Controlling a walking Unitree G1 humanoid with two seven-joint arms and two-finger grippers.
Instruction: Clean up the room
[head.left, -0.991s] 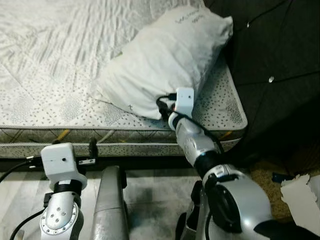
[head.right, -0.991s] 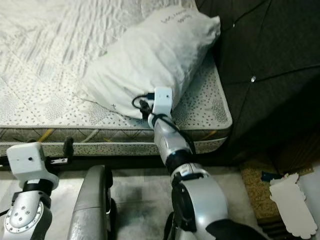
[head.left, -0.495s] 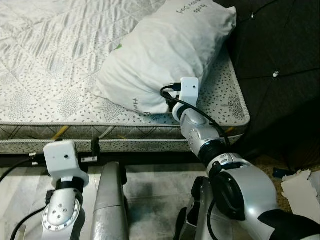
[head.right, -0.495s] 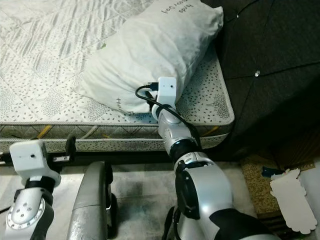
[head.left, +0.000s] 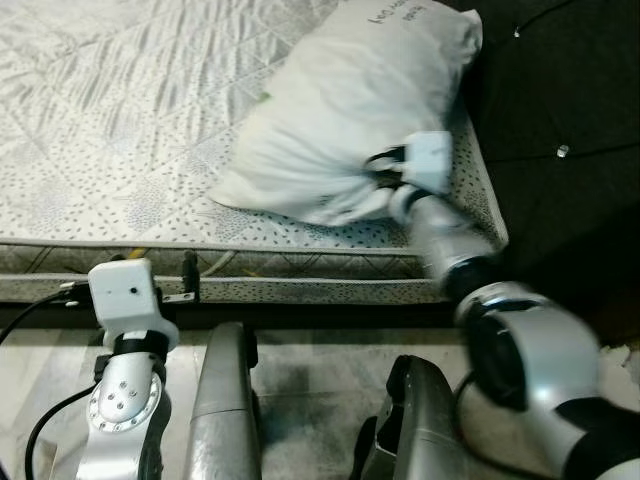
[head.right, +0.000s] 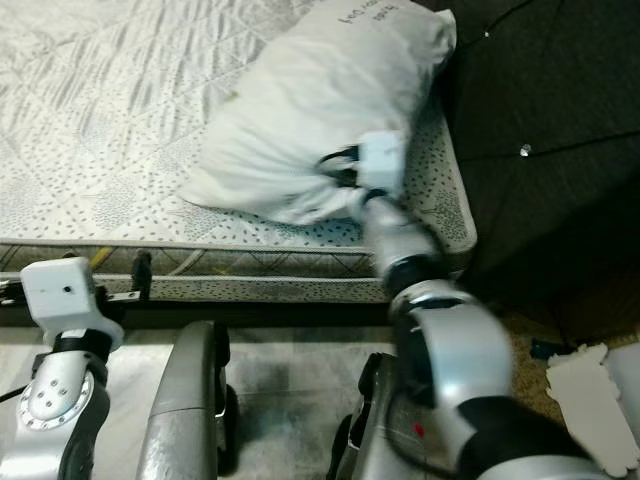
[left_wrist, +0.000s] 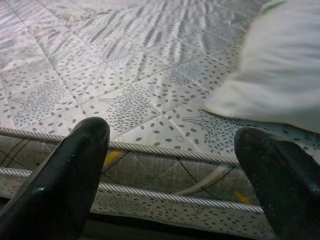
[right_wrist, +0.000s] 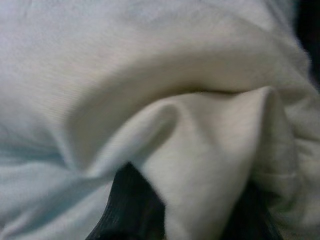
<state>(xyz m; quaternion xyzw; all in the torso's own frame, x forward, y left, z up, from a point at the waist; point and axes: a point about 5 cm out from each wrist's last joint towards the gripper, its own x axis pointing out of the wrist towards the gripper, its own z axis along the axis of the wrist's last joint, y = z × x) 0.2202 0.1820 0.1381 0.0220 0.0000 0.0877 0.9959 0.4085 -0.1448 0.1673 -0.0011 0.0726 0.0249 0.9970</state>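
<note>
Pillow — white, soft, cotton-cased (head.left: 340, 120) — lies at the quilted mattress's (head.left: 110, 150) corner, a fold pinched in the right pincer (right_wrist: 200, 210). Thin cloth grip may slip. Left pincer (left_wrist: 175, 175) hangs spread, idle.

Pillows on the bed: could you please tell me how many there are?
1. The white pillow lies on the mattress at its right end, next to the dark headboard; the right gripper pinches a fold of it. Others may lie outside the view.
</note>
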